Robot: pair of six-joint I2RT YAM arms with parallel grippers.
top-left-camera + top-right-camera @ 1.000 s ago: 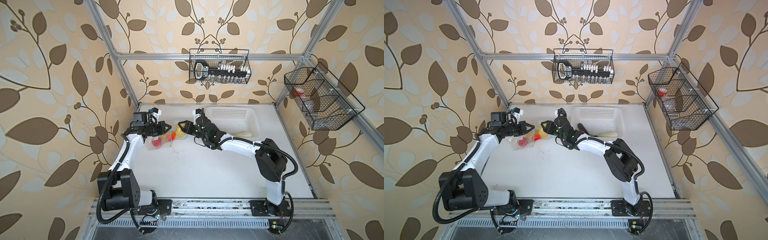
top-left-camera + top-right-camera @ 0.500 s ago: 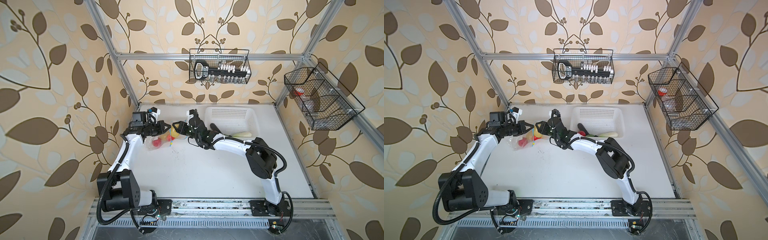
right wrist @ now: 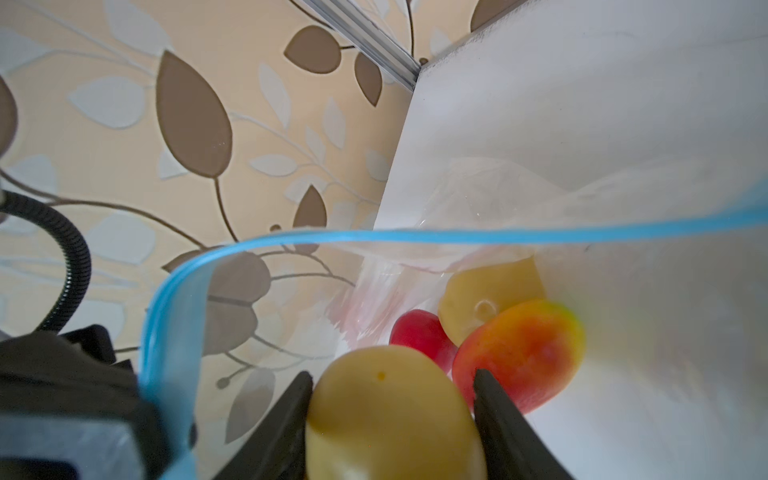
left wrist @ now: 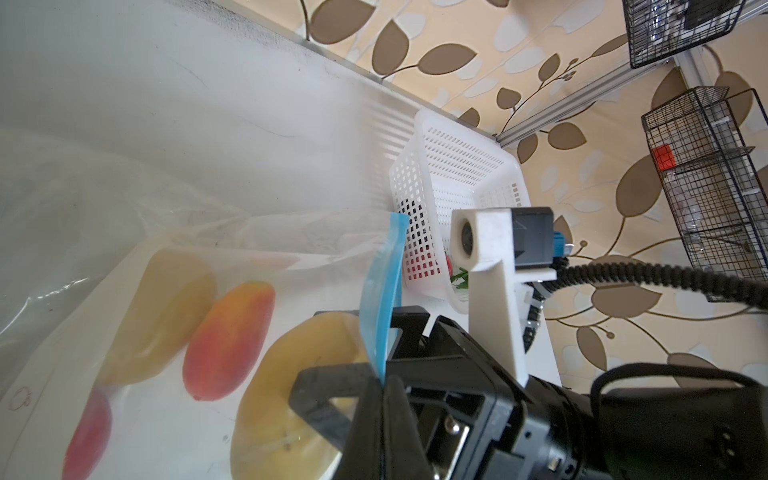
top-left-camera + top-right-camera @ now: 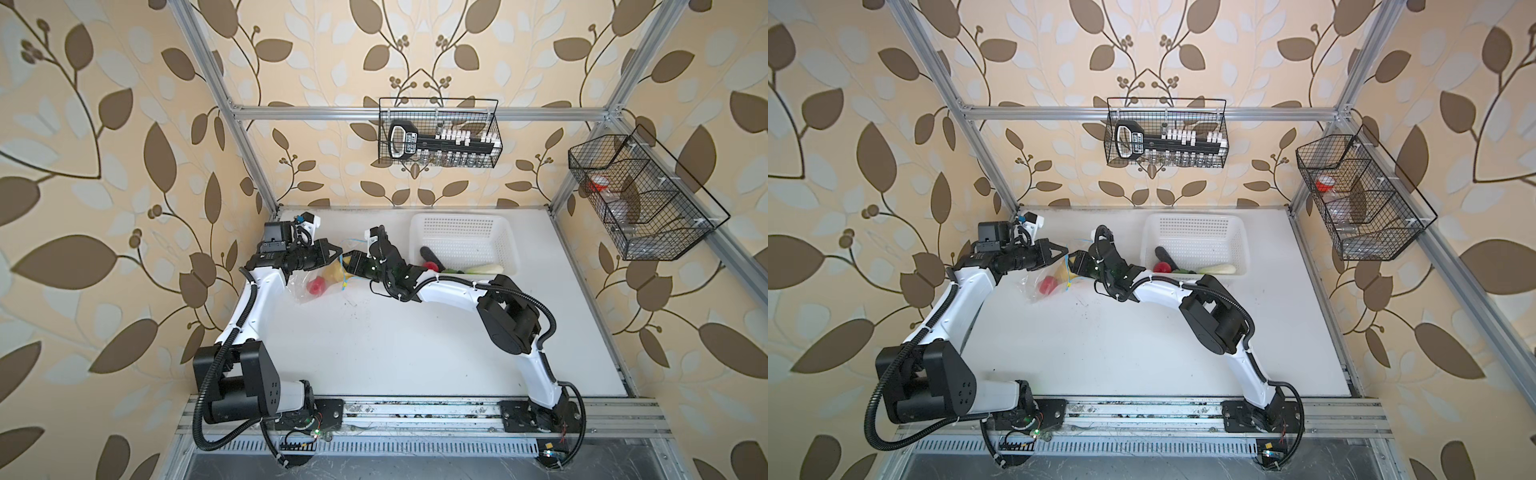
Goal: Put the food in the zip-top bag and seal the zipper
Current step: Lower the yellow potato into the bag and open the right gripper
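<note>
White tabletop [image 5: 395, 353], leaf-papered walls. Bag mouth held open by the left gripper [image 5: 337, 251], clenched on the zipper [image 3: 415, 237] of the zip-top bag [image 5: 305, 284]. At the mouth, the right gripper [image 3: 390, 380] grasps a potato [image 3: 390, 419].

Both wrist views show the pieces already inside: second potato [image 3: 486, 299], fruit [image 3: 519, 349], tomato [image 3: 419, 336].

Only the top views show what is left in the basket [image 5: 461, 226]: eggplant [image 5: 428, 254], radish [image 5: 486, 269] and a red piece [image 5: 430, 266], probably the other tomato. Zipper not yet sealed.

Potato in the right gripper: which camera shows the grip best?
Right wrist view: the potato sits between both fingers of the right gripper, at the mouth of the zip-top bag. Left wrist view: partly behind a finger. Both top views: tiny, mostly hidden by the gripper.
</note>
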